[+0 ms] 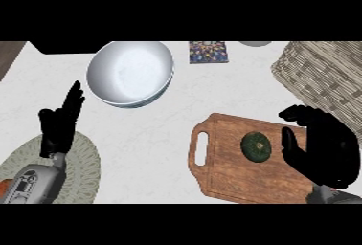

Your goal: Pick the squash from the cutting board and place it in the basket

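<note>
Head view, counter contents: the squash (256,146) — dark green, round, seen from above with a pale stem scar — lies near the middle of the wooden cutting board (233,179), free of any grasp and not yet lifted. The board's handle slot points left, so its open right side faces the working hand. Right hand (326,152): black, hovering over the board's right portion just beside the squash, thumb toward it, fingers (305,116) spread and only lightly bent, holding nothing; the pose reads as a pre-grasp approach, judged from its nearness and opening. Wicker basket (322,76): upper right, its woven wall just beyond the board's far right corner and cut by the frame edge — a short carry up and to the right, with the rim the one edge to clear. Left hand (60,122): resting at the left, fingers straight and upward, empty, over a round woven placemat (81,165). White bowl (130,72) and a patterned coaster (209,51) sit further back, well apart from the likely path. Bare counter (155,134) lies between board and bowl.
</note>
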You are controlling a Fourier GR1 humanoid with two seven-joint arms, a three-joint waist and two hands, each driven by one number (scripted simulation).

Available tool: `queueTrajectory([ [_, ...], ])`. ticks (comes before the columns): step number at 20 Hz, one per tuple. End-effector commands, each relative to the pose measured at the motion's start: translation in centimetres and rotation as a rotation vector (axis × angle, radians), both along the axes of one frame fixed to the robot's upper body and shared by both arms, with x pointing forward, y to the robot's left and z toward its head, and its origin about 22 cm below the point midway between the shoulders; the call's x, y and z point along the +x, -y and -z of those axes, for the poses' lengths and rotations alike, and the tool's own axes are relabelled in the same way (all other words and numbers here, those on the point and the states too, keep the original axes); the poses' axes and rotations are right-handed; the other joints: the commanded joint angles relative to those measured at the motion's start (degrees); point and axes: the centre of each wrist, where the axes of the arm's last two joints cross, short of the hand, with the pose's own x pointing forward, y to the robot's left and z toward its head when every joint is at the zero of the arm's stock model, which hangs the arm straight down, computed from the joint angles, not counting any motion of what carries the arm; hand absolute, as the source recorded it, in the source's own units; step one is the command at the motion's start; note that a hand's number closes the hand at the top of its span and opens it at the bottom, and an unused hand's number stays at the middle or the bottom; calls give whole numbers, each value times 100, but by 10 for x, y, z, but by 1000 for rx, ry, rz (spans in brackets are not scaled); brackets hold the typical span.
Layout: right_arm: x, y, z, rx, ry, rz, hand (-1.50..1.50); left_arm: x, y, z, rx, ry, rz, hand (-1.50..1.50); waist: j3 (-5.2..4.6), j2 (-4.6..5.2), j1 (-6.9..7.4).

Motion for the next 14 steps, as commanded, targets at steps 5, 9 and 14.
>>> queueTrajectory([
  [5, -27, -50, 24, -108, 191, 403, -150, 1, 7, 6, 52, -126, 86, 0, -58, 14, 43],
  [9, -59, 18, 34, -397, -63, 629, -150, -4, -15, -1, 57, -135, 59, 0, -94, -21, -99],
  [14, -103, 63, 22, -773, -321, 555, -150, 1, -11, -7, 40, -138, 39, 0, -116, -18, -193],
])
